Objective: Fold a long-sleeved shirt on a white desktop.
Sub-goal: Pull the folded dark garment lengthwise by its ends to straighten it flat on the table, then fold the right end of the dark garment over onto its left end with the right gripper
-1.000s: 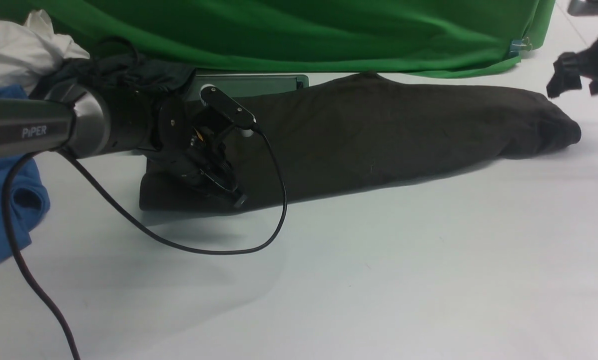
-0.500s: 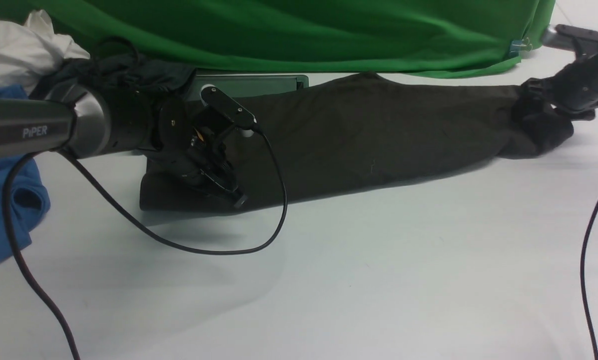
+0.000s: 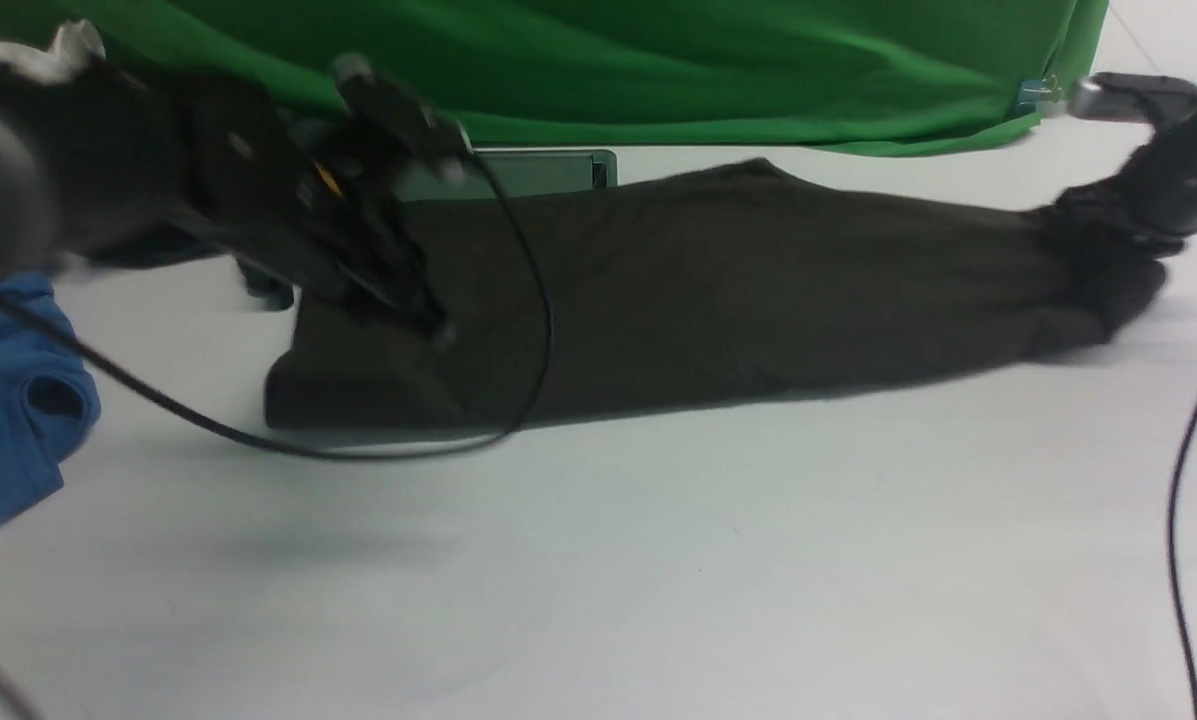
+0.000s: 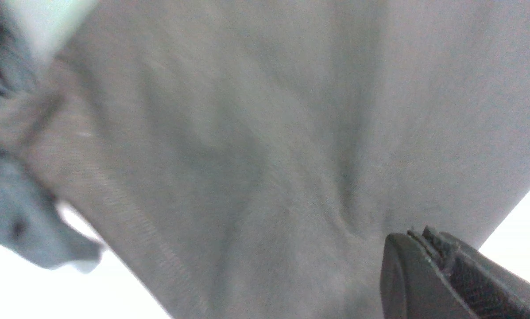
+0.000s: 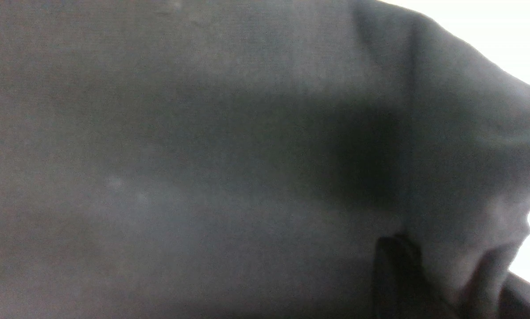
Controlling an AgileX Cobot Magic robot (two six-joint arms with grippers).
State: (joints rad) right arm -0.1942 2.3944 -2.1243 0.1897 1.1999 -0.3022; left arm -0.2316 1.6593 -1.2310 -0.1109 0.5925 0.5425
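The long-sleeved shirt (image 3: 738,280) lies as a long dark strip across the white desktop (image 3: 658,560). My left gripper (image 3: 433,328) is shut and empty, raised above the cloth near the strip's left end. In the left wrist view the jaws (image 4: 417,235) are pressed together, and creases in the shirt (image 4: 247,155) lie below them. My right gripper (image 3: 1078,215) grips the right end, which rises toward it. In the right wrist view the shirt (image 5: 203,155) fills the frame, and cloth is bunched between the fingers of the right gripper (image 5: 442,266).
A blue garment (image 3: 8,420) lies at the left edge. A green backdrop (image 3: 658,60) hangs behind the shirt, with a flat grey object (image 3: 538,170) at its foot. The left arm's cable (image 3: 528,330) loops over the shirt. Another cable (image 3: 1183,520) hangs at the right.
The left gripper rose and moved back to the left. The right gripper came down onto the right end and closed on it.
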